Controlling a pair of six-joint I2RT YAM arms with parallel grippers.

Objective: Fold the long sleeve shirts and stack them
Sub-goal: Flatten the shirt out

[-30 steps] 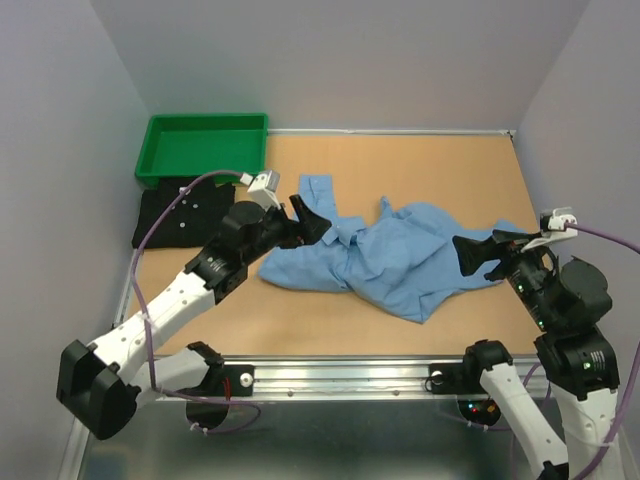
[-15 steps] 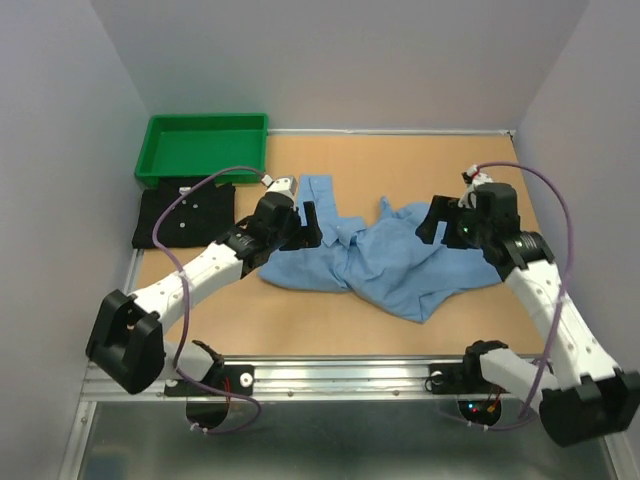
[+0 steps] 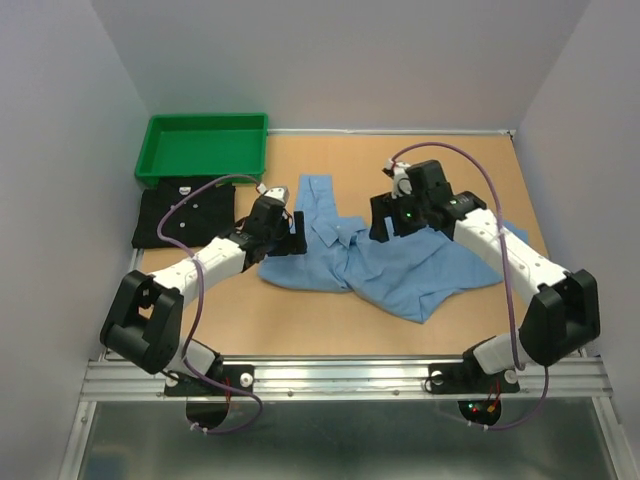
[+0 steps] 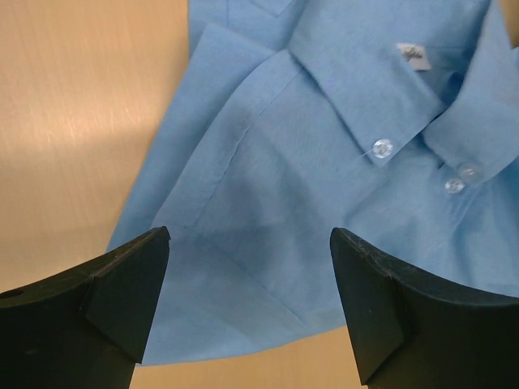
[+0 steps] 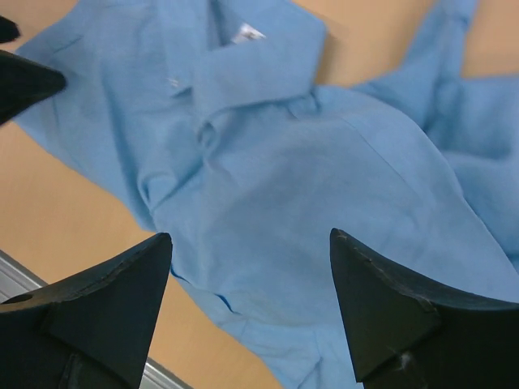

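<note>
The light blue shirt (image 3: 400,262) lies crumpled and unfolded in the middle of the table, its collar toward the left. The black shirt (image 3: 185,214) lies folded at the left, in front of the tray. My left gripper (image 3: 298,231) is open and empty at the blue shirt's left edge. In the left wrist view its jaws (image 4: 250,239) stand wide over the blue shirt (image 4: 324,162), near the buttoned collar. My right gripper (image 3: 384,222) is open and empty above the shirt's upper middle. In the right wrist view it (image 5: 251,237) hovers over the blue shirt (image 5: 324,186).
A green plastic tray (image 3: 150,165) stands at the back left corner, just behind the black shirt. Grey walls close in the table on the left, back and right. A metal rail (image 3: 350,375) runs along the near edge.
My right arm has swung in from the right edge to above the blue shirt's middle. My left gripper has moved a little down and left, to the shirt's left edge. Both stay open.
</note>
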